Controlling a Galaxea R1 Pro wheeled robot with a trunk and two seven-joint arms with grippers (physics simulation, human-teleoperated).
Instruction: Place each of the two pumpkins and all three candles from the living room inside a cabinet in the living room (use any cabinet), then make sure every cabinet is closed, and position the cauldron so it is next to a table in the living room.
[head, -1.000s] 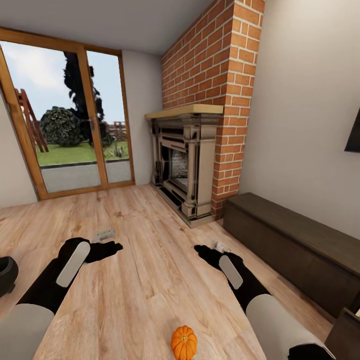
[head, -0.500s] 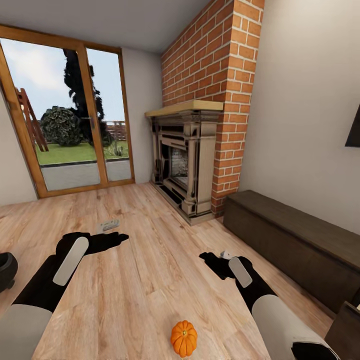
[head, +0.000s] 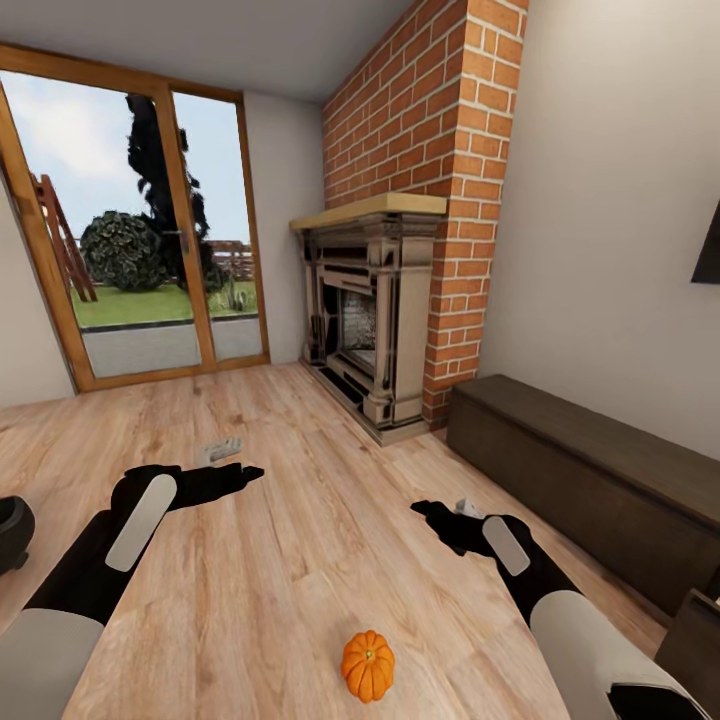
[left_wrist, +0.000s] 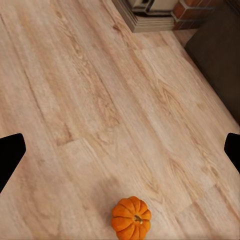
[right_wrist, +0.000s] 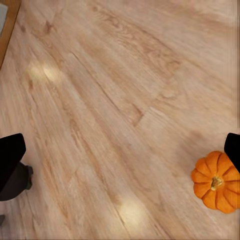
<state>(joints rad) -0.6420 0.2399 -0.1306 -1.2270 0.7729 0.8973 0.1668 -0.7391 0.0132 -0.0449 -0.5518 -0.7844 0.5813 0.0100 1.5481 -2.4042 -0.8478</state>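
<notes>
both end effectors, left (head: 215, 484) and right (head: 440, 520), hover spread wide and empty above the floor (head: 290, 560). the pumpkin (head: 367, 665) sits on open boards between them, nearer the robot. the cabinet (head: 580, 490) runs along the right wall, fronts shut. the cauldron (head: 12, 530) sits at the floor's left edge. risk: a low reach may nudge the round pumpkin into rolling; the right elbow has little room beside the cabinet. centre floor lies open.

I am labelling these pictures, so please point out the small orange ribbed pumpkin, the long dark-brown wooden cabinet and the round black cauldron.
small orange ribbed pumpkin (head: 367, 666): head view, middle of its ribbed body.
long dark-brown wooden cabinet (head: 590, 500): head view, its flat front.
round black cauldron (head: 10, 532): head view, its visible side at the picture edge.
</notes>
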